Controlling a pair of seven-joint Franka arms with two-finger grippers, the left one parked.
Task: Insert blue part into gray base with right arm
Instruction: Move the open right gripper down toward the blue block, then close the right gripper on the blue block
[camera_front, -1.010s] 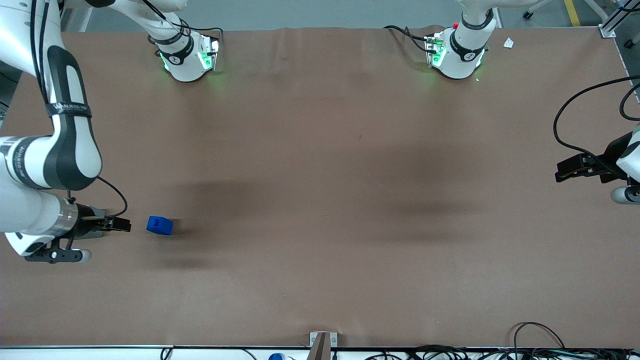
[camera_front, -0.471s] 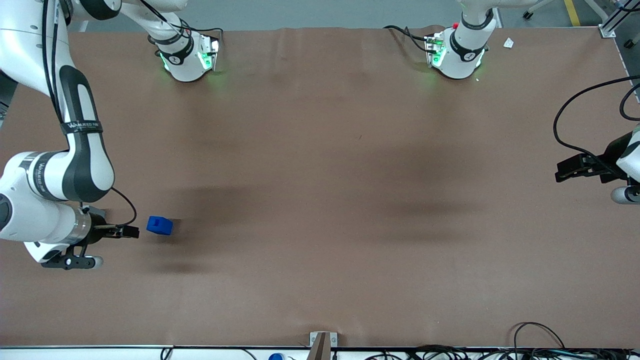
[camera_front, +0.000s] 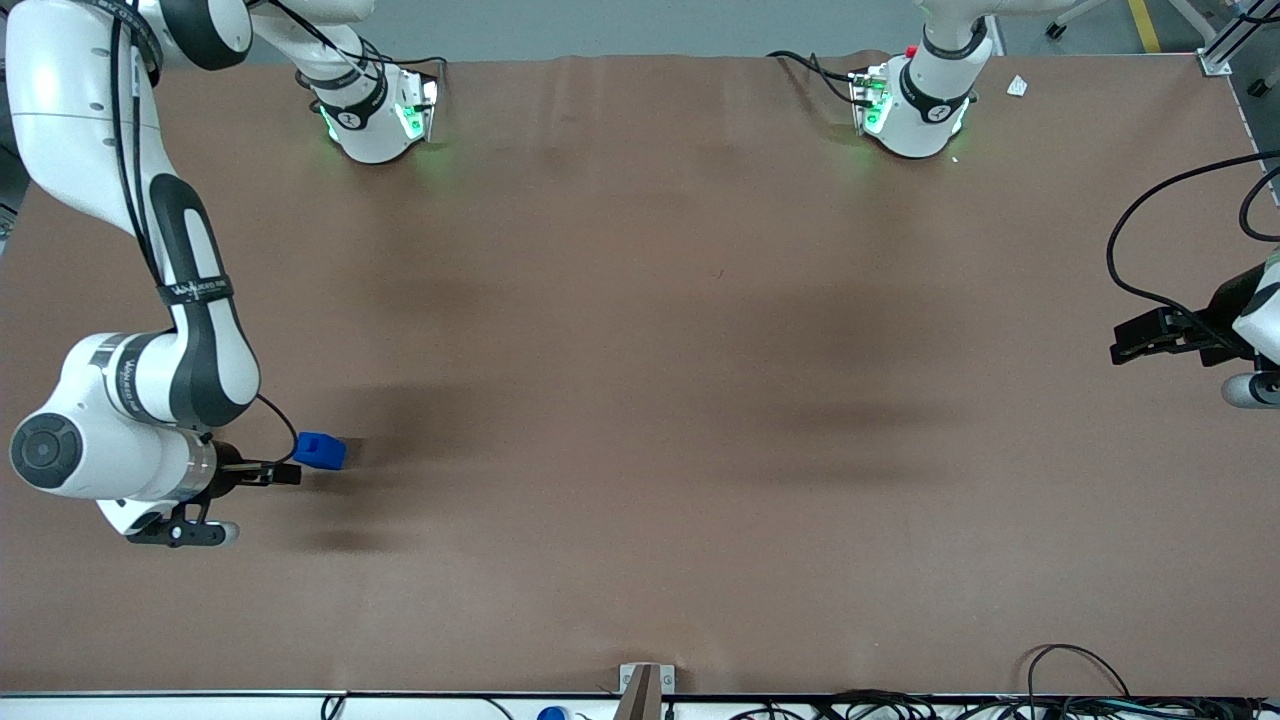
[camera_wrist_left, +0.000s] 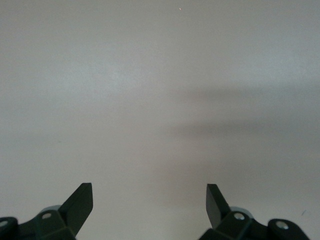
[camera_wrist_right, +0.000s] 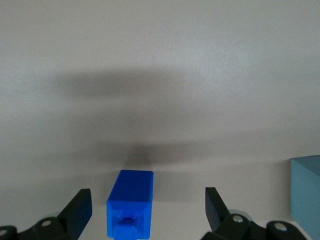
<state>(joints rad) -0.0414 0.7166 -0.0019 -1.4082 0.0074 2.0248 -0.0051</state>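
The blue part (camera_front: 320, 451) lies on the brown table (camera_front: 640, 400) toward the working arm's end. In the right wrist view the blue part (camera_wrist_right: 129, 200) shows its stud end facing the camera. The right arm (camera_front: 150, 400) reaches low over the table. Its gripper (camera_front: 286, 473) is open, above the blue part and slightly nearer the front camera. In the right wrist view the gripper (camera_wrist_right: 147, 192) has its fingers spread wide, with the part's near end below the gap between them and touching neither. A pale grey-blue block (camera_wrist_right: 306, 195), cut off by the frame, looks like the gray base. It is hidden in the front view.
The two arm bases (camera_front: 375, 115) (camera_front: 915, 105) stand at the table's edge farthest from the front camera. The parked arm's gripper (camera_front: 1150, 338) hangs over its end of the table. Cables (camera_front: 1080, 690) and a metal bracket (camera_front: 640, 685) lie at the nearest edge.
The right arm has swung in and lowered. Its gripper has moved down toward the blue part, but is still above it. The blue part has not moved.
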